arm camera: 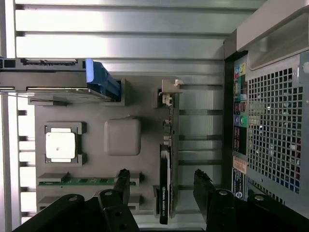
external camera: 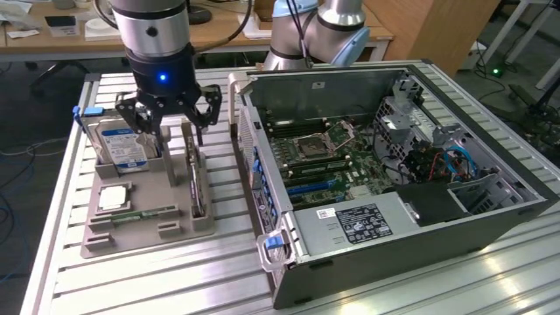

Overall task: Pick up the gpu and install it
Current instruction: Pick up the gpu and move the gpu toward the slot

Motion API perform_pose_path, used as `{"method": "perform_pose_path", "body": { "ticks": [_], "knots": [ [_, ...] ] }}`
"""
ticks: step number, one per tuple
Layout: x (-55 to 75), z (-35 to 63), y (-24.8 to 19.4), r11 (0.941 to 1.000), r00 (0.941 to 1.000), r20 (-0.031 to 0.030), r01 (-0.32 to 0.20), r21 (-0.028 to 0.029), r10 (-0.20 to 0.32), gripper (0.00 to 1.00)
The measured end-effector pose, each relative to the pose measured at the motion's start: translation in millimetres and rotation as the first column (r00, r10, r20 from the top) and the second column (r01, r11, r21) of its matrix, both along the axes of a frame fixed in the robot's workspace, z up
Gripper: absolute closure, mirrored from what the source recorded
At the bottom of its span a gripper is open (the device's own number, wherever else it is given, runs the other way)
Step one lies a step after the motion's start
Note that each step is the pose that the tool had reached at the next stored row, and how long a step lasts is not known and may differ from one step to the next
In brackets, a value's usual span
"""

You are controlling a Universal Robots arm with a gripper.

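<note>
The gpu [external camera: 196, 180] stands on its long edge in a slot of the grey parts tray [external camera: 175, 230], a thin dark card with a green board. My gripper [external camera: 173, 130] hangs open just above the card's far end, beside the hard drive. In the wrist view the gpu [arm camera: 169, 159] shows edge-on between the two black fingers [arm camera: 122, 186], nearer to one finger than the other, and neither finger touches it. The gripper [arm camera: 163, 188] holds nothing.
A hard drive [external camera: 122, 147] with a blue-white label stands in the tray, with a processor [external camera: 114, 197] and a memory stick [external camera: 140, 214] in front of it. The open computer case [external camera: 385, 164] lies on the exterior view's right, motherboard exposed. A second robot arm [external camera: 315, 33] stands behind it.
</note>
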State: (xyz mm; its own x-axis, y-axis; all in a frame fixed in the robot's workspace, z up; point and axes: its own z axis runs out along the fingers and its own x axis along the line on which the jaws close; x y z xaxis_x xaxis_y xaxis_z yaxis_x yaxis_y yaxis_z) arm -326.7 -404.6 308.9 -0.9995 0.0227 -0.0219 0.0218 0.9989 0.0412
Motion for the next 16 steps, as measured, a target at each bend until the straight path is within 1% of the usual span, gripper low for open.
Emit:
{"method": "perform_pose_path", "body": {
  "ticks": [4,11,13,16],
  "knots": [
    [0.1,-7.3,-2.6,1.0,1.0,0.0,-0.001,0.0,0.001,0.35],
    [0.5,-20.1,-10.5,1.0,1.0,-0.0004,-0.007,0.0,0.007,0.35],
    [0.8,-23.7,-11.5,1.0,1.0,-0.0005,-0.008,0.0,0.008,0.35],
    [1.7,-29.0,-11.5,1.0,1.0,-0.0008,-0.009,0.0,0.009,0.35]
  ]
}}
